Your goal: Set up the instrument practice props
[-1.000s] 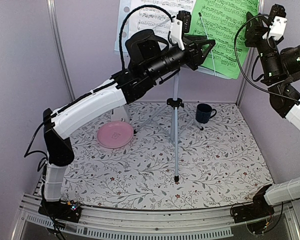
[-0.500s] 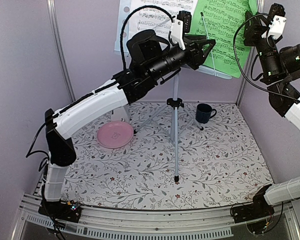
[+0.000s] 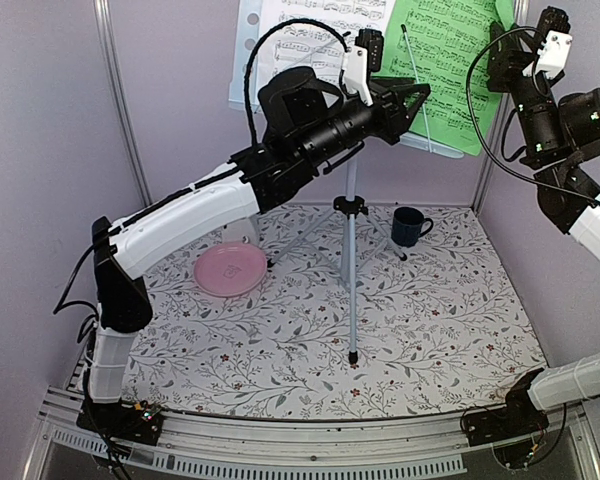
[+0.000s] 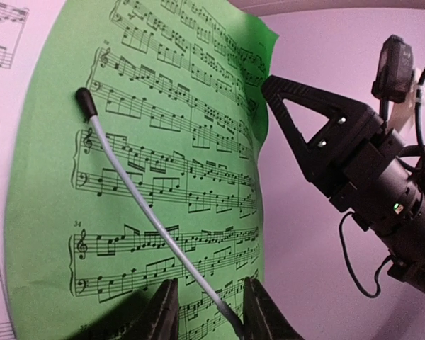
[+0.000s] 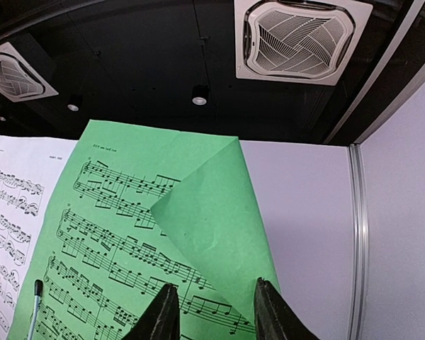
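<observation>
Your music stand (image 3: 351, 250) stands on its tripod mid-tabletop (image 3: 430, 330), with the white sheet (image 3: 300, 25) and green sheet (image 3: 440, 60) side by side on it. Your left arm (image 3: 190, 210) crosses in front of the stand's face. The left hand (image 4: 210, 285) is part open, and the stand's thin retaining wire (image 4: 149, 219) runs between its fingers over the green page. Your right hand (image 5: 216, 285), fingers apart, sits at that sheet's folded-over top corner. A dark mug (image 3: 410, 226) stands right of the tripod, a pink plate (image 3: 230, 270) left of it.

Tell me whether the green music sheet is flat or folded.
Partly folded: the green music sheet has its upper right corner flapped over.
</observation>
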Robot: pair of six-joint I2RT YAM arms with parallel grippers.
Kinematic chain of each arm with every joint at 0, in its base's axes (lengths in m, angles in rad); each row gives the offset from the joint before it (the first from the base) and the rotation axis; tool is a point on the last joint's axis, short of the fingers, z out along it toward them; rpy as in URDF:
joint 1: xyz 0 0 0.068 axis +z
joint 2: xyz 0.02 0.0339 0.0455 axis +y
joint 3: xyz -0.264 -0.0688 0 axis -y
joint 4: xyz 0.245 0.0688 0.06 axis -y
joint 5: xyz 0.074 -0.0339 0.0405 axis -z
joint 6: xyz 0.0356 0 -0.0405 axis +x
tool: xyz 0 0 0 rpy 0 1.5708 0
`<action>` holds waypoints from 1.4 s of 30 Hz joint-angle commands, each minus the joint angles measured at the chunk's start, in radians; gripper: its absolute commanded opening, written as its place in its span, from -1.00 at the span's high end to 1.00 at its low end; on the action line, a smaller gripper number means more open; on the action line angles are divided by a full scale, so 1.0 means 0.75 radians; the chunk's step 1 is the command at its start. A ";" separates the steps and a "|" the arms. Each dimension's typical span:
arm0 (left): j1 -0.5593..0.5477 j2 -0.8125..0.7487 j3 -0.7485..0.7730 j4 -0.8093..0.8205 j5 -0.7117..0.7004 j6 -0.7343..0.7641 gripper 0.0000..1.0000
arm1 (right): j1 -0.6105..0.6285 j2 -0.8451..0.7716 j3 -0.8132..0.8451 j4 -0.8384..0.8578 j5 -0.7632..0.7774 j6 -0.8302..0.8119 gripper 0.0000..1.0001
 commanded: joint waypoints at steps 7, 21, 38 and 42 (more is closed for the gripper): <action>-0.021 0.005 0.020 0.048 0.084 0.066 0.59 | -0.012 0.027 0.046 0.017 -0.034 0.012 0.24; -0.028 0.000 0.016 0.032 0.092 0.134 0.64 | -0.012 0.059 0.066 0.012 -0.085 0.058 0.30; -0.058 -0.153 -0.194 0.086 0.014 0.209 -0.05 | -0.012 -0.008 0.029 -0.003 -0.053 0.128 -0.02; -0.061 -0.255 -0.364 0.157 -0.035 0.232 -0.26 | -0.012 -0.051 -0.008 -0.003 -0.027 0.123 -0.33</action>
